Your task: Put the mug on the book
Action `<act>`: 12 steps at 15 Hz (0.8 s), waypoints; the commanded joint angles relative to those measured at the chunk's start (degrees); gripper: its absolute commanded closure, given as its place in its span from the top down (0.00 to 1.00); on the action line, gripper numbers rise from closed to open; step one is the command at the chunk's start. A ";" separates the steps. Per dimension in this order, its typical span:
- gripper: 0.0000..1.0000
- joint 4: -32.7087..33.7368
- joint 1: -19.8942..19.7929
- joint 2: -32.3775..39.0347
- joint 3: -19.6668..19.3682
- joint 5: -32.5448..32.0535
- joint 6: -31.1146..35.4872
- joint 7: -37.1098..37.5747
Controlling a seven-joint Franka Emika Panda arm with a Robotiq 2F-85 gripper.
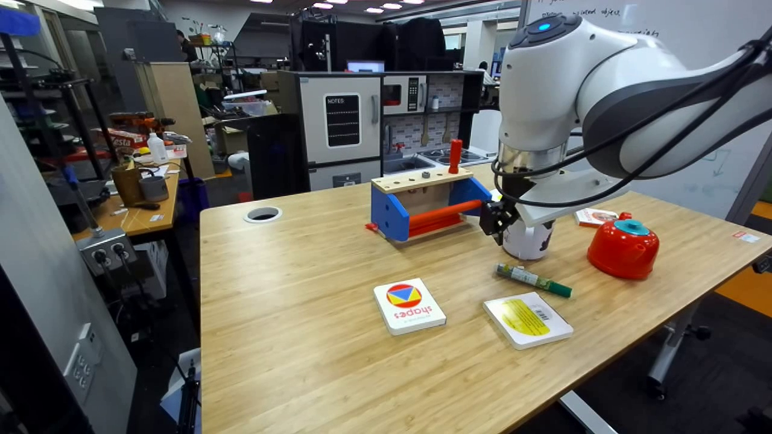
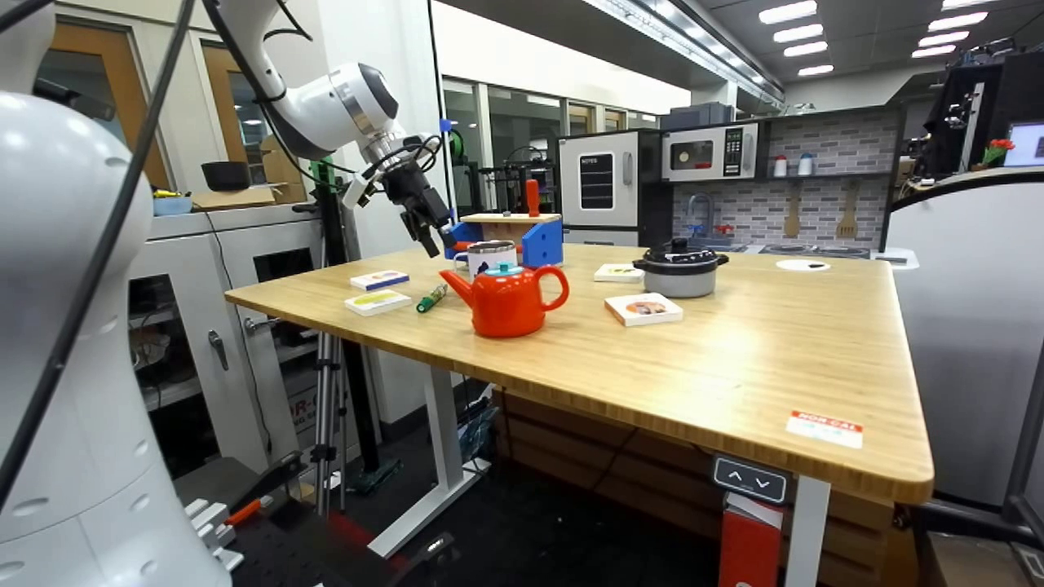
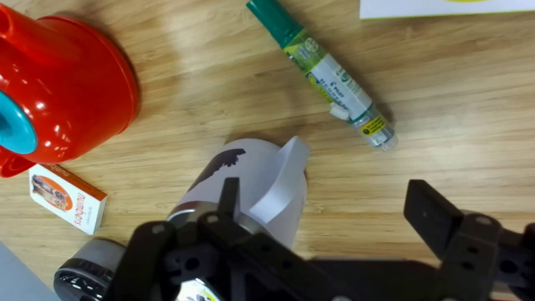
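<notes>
Wide-spread claw [image 3: 328, 205] hanging beside the standing mug [image 1: 526, 242]

The claw is hovering over the table [image 1: 289, 313], its jaws standing far apart; in the wrist view the mug's handle [image 3: 284, 179] and bare tabletop are showing between them. The mug, white with a dark pattern, is standing upright on the table just beside the claw. One finger [image 3: 230, 196] is overlapping its rim in the wrist view; whether the two are touching is staying unclear. A strip of metallic lining is showing, but the claw is hiding most of the mouth, so what the mug is holding cannot be told.

The book [image 1: 410, 306], white with a round red, yellow and blue picture, is lying flat on the table, well apart from the claw. A green marker [image 1: 533, 280] is lying nearer the claw.

The red teapot [image 2: 507, 311] is standing farther from the claw than the mug, its turquoise lid [image 1: 631, 227] covering the inside. The grey pot [image 2: 681, 285] is standing well apart from the claw, past the mug, a black lid [image 2: 679, 251] hiding its contents. Beyond the claw in an exterior view, a wooden toolbox [image 1: 388, 214] is carrying an orange bar [image 1: 446, 212] between its blue ends, and a red handle [image 1: 455, 157] is standing upright on its top board [image 1: 440, 176].
</notes>
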 commanded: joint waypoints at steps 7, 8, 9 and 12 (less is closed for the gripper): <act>1.00 -1.90 1.29 -1.58 -0.20 -15.82 -6.01 -0.28; 1.00 -2.03 1.35 -1.59 0.02 -16.36 -5.73 -0.16; 1.00 -2.19 1.38 -1.62 0.25 -16.54 -5.13 -0.04; 1.00 -0.90 1.33 -0.25 0.38 -15.33 -5.37 0.03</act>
